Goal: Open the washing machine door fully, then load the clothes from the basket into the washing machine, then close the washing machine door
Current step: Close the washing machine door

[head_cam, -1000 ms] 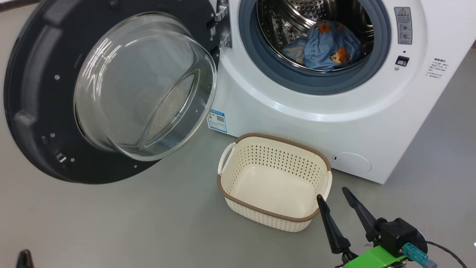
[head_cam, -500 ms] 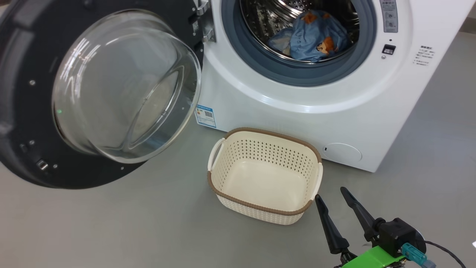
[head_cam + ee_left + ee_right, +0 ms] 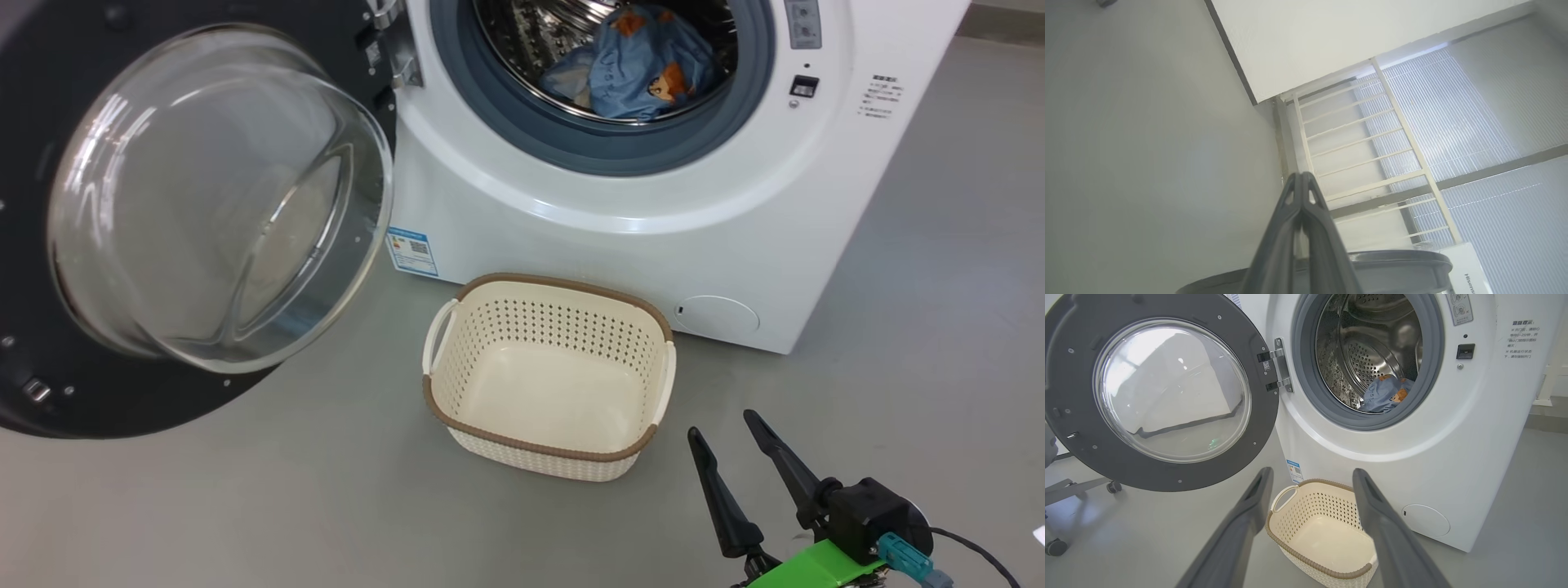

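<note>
The white washing machine (image 3: 620, 237) (image 3: 1453, 449) stands with its black-rimmed glass door (image 3: 204, 204) (image 3: 1167, 392) swung wide to the left. Blue clothes with orange prints (image 3: 633, 61) (image 3: 1386, 398) lie inside the steel drum. On the floor in front sits the cream basket (image 3: 549, 377) (image 3: 1323, 533), with nothing in it. My right gripper (image 3: 722, 429) (image 3: 1310, 475) is open, low at the right of the basket and apart from it. In the left wrist view my left gripper (image 3: 1301, 176) is shut on nothing, pointing away from the machine.
Grey floor (image 3: 326, 506) spreads around the basket. A wheeled grey frame (image 3: 1069, 490) stands behind the door at far left. The left wrist view looks at a white wall and a ribbed window panel (image 3: 1453, 122), with a dark rounded rim (image 3: 1396, 269) at its bottom.
The head camera has shifted, so machine, door and basket slide left and up in the picture. My right gripper keeps its place, still open. The clothes stay in the drum.
</note>
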`<state>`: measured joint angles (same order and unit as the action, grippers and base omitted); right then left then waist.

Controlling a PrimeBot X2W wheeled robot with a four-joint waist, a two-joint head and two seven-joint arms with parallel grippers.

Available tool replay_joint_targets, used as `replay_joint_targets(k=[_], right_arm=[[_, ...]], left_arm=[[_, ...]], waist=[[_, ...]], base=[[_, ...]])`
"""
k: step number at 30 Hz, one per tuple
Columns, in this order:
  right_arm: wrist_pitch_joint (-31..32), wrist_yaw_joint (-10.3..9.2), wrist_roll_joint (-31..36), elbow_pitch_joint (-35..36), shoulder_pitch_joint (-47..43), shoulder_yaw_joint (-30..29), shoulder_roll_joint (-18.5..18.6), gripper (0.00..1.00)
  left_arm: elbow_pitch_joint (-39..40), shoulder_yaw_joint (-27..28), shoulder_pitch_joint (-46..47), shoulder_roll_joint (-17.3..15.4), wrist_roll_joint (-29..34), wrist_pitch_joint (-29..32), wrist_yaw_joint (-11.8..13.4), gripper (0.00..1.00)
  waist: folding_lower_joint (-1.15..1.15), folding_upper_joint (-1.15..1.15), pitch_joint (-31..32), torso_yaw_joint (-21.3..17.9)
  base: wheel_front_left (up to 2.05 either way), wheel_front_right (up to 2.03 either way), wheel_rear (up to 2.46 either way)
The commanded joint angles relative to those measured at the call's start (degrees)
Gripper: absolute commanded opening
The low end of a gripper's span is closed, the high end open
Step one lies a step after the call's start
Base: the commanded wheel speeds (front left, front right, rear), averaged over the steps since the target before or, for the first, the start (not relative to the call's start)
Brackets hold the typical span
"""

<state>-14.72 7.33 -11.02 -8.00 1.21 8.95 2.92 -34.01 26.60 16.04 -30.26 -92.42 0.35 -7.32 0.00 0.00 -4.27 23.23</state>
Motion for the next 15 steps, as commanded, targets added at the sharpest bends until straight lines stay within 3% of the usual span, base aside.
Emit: replay_joint_targets(k=[1,6,10,15], right_arm=[[-0.28,0.16,0.80,1.56,1.52,1.84,-0.04,1.00],[-0.28,0.16,1.80,1.80,2.01,1.72,-0.04,1.00],[-0.28,0.16,2.87,1.98,2.64,2.21,-0.04,1.00],[-0.28,0.16,3.82,2.11,3.27,2.47,-0.04,1.00]], left_arm=[[-1.62,3.68,4.31,-5.24,-2.73,2.46,-0.17,0.00],[-6.46,7.37,8.57,-7.75,-7.63,9.28,-0.17,0.00],[-11.08,8.69,10.45,-9.99,-7.79,12.92,-0.17,0.00],[-12.72,9.56,12.11,-10.50,-8.48,16.75,-0.17,0.00]], waist=[[0.00,0.00,-0.80,-1.14],[0.00,0.00,-2.33,-2.71],[0.00,0.00,-3.95,-4.46],[0.00,0.00,-5.36,-6.03]], base=[[0.00,0.00,0.00],[0.00,0.00,0.00],[0.00,0.00,0.00],[0.00,0.00,0.00]])
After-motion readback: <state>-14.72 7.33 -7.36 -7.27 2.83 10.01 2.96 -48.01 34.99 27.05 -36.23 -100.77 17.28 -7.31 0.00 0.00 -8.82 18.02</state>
